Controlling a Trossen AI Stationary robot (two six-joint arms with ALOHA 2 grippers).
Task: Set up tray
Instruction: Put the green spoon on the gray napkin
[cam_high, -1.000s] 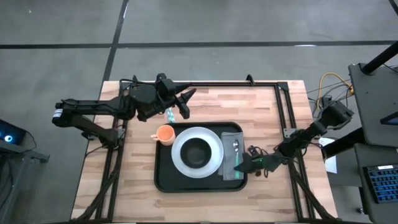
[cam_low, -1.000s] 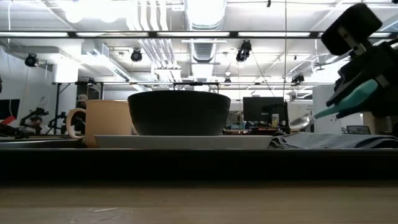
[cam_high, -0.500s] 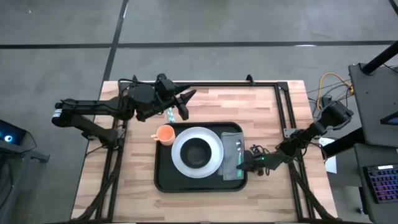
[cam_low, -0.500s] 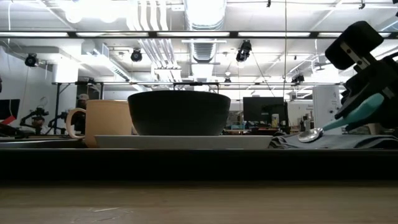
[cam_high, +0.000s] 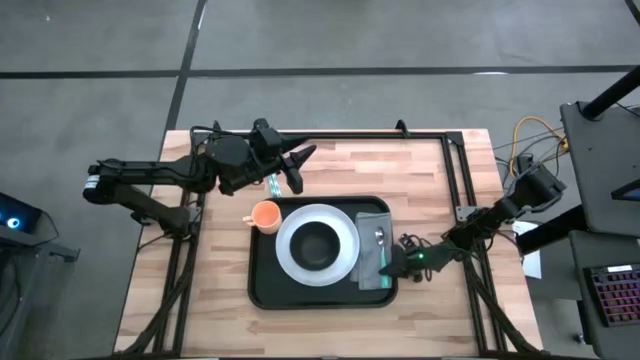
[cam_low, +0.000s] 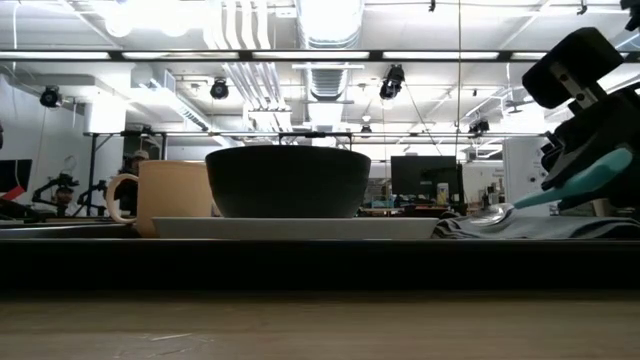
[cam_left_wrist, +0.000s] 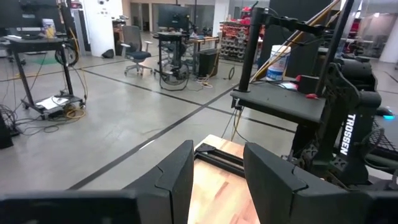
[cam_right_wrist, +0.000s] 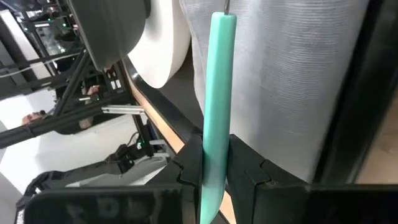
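The black tray (cam_high: 262, 285) lies on the wooden table and holds a white plate (cam_high: 345, 228) with a black bowl (cam_high: 316, 245) on it. An orange cup (cam_high: 265, 214) sits at the tray's far left corner. A grey napkin (cam_high: 372, 222) covers the tray's right side. A spoon (cam_high: 379, 240) with a teal handle lies along the napkin, and my right gripper (cam_high: 393, 266) is shut on that handle at the tray's near right corner. My left gripper (cam_high: 298, 167) hovers open past the tray's far left corner. My right gripper pinches the spoon's teal handle (cam_right_wrist: 212, 146) between its two fingers, near the handle's free end. The fingers come in low from the table's right, pointing left across the spoon. The spoon bowl (cam_low: 494, 212) rests on the napkin (cam_low: 470, 227), and the handle (cam_low: 585, 178) slants up toward the gripper.
Another teal-handled utensil (cam_high: 272, 184) lies on the bare wood below my left gripper, just beyond the cup. A black frame rail (cam_high: 455, 170) runs along the table's far and right edges. Bare wood shows left of the tray and on its near side.
My right gripper has come down a little with the spoon. The spoon's bowl end, held above the napkin a second ago, now rests on it, and the handle slants less steeply. The gripper stays shut on the handle.
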